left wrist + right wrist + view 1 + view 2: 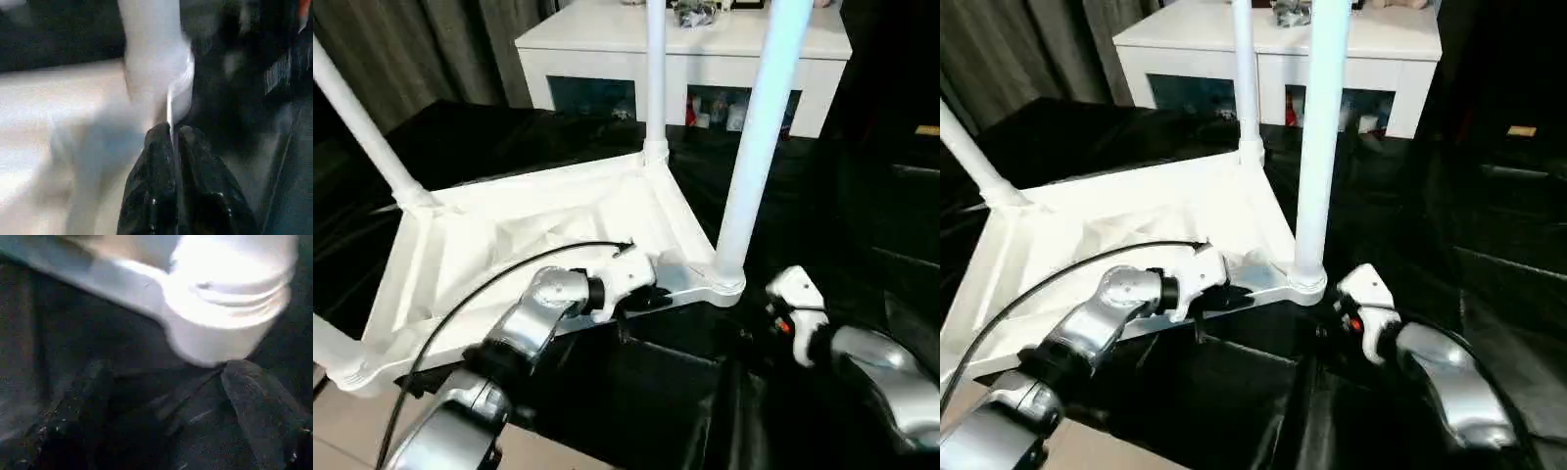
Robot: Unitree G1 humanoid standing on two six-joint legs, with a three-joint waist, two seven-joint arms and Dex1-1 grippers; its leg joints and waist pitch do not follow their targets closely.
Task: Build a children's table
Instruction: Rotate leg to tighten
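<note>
Work surface: a desk (509,127) draped in black glossy cloth. Behind it stand one white cabinet (607,49) with dark glass doors and grey curtains (431,39). One children's table (538,225) lies upside down on the cloth, ribbed underside up; four legs counted, one at each corner. Left claw (172,133): fingers pressed together, pinching the thin raised rim beside the near leg (759,137). Right claw (161,396): jaws spread wide, holding nothing, just below that leg's corner socket.
</note>
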